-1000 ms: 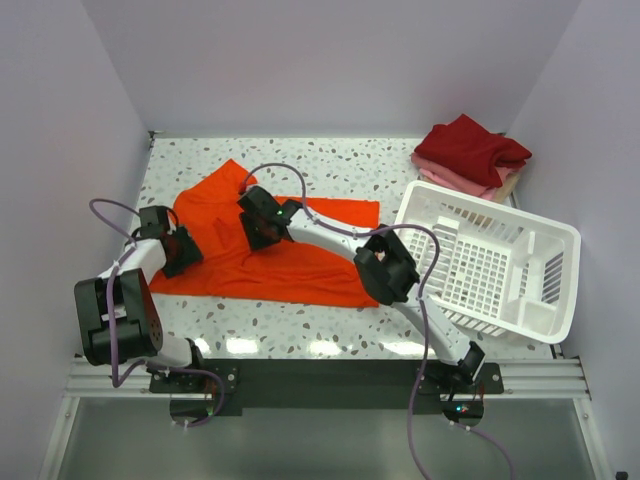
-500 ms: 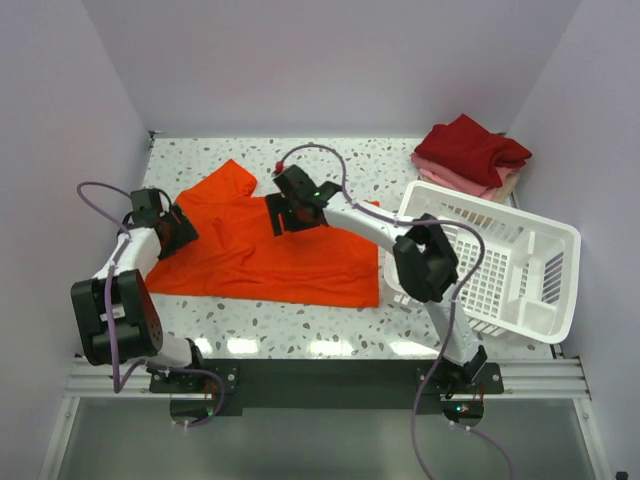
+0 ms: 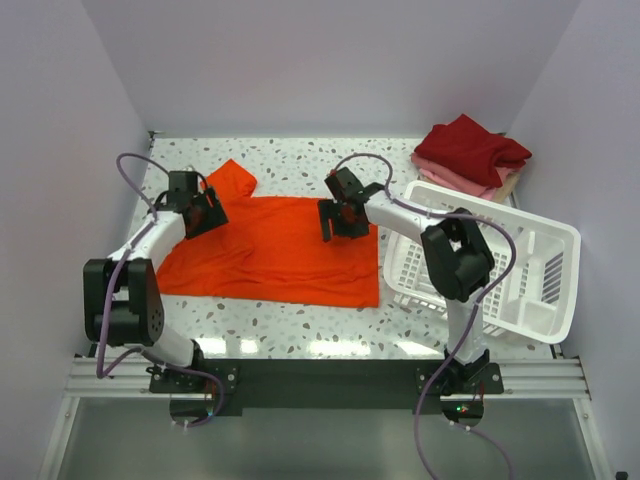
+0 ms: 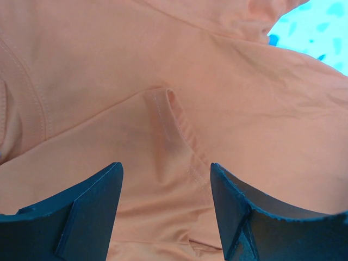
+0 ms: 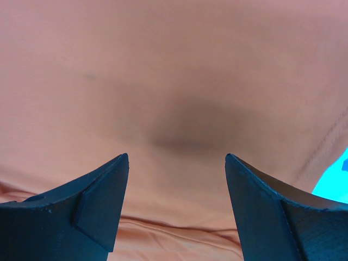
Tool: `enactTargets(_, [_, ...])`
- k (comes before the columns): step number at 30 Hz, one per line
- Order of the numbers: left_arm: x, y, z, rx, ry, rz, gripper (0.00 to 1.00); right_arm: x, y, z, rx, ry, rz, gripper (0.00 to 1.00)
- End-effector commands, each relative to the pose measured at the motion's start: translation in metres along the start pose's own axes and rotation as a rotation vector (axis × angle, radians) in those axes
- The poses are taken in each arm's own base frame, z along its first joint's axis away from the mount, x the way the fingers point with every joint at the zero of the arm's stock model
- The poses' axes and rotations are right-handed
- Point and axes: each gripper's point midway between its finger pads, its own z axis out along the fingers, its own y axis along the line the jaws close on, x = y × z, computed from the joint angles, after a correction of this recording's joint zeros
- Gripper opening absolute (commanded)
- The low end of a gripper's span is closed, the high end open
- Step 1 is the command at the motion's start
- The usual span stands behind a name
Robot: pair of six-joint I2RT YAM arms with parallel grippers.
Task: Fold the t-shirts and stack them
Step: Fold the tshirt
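An orange-red t-shirt lies spread flat on the speckled table. My left gripper hovers open over its far left sleeve. In the left wrist view the gripper shows a sleeve seam on the cloth between its dark fingers, with nothing held. My right gripper is open above the shirt's far right corner. In the right wrist view the gripper has only smooth orange cloth below it. Folded dark red, pink and beige t-shirts are stacked at the back right.
A white plastic lattice basket sits tilted at the right, close to the right arm's elbow. White walls enclose the table on three sides. Bare speckled table shows beyond the sleeve.
The left gripper moved away from its arm base toward the shirt's far edge, to the sleeve, the right one rightward to the far corner. The right jaws opened wide. The shirt lies flatter.
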Motion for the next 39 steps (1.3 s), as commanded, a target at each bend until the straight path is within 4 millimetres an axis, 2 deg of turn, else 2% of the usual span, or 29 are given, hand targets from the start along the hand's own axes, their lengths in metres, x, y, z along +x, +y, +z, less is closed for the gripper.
enactTargets(1, [-0.009,-0.006,0.011,0.002,-0.020,-0.020,0.70,-0.010,-0.006,-0.014,-0.035,-0.035,0.014,0.75])
enactTargets(8, [0.017,0.003,0.035,-0.021,0.051,-0.021,0.70,0.009,-0.014,0.003,-0.014,0.042,-0.029,0.74])
enactTargets(16, [0.057,0.027,0.041,-0.082,0.120,-0.005,0.70,0.043,-0.027,0.012,0.026,0.141,-0.030,0.73])
enactTargets(22, [0.080,0.044,0.035,-0.128,0.151,0.017,0.70,0.068,-0.032,0.016,0.023,0.190,0.000,0.72])
enactTargets(24, [0.082,0.046,0.031,-0.130,0.147,0.014,0.70,0.076,-0.034,0.017,0.030,0.206,0.010,0.72])
enactTargets(39, [0.133,0.077,0.001,-0.222,0.221,-0.027,0.70,0.146,-0.011,-0.002,-0.039,0.352,0.003,0.71])
